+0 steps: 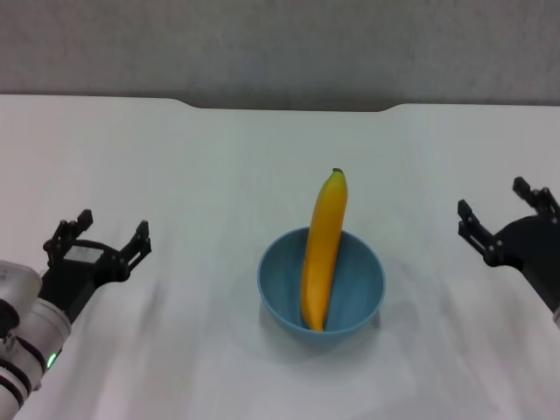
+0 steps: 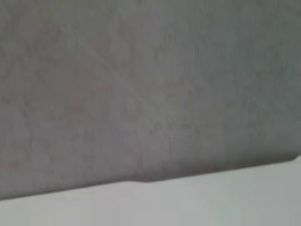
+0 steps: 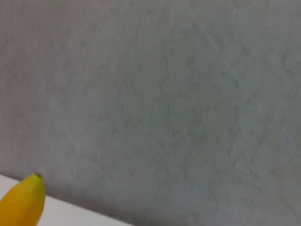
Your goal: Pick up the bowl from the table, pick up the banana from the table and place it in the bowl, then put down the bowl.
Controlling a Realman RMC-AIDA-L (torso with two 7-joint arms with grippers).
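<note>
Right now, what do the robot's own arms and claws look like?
Both claws are black with slim, knobby two-finger frames. The left claw sits on a black wrist block with a pale patch, joined to a glossy white rounded arm showing a small green light. The right claw has a black wrist.

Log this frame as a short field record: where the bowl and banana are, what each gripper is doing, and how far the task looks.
bowl: light-blue bowl resting on the table, centre front
banana: banana standing tilted in the bowl, lower end inside, stem tip leaning over the far rim
left gripper: left gripper open, holding nothing, apart from the bowl on its left
right gripper: right gripper open, holding nothing, apart from the bowl on its right
task state: banana in bowl, bowl set down, both arms clear
</note>
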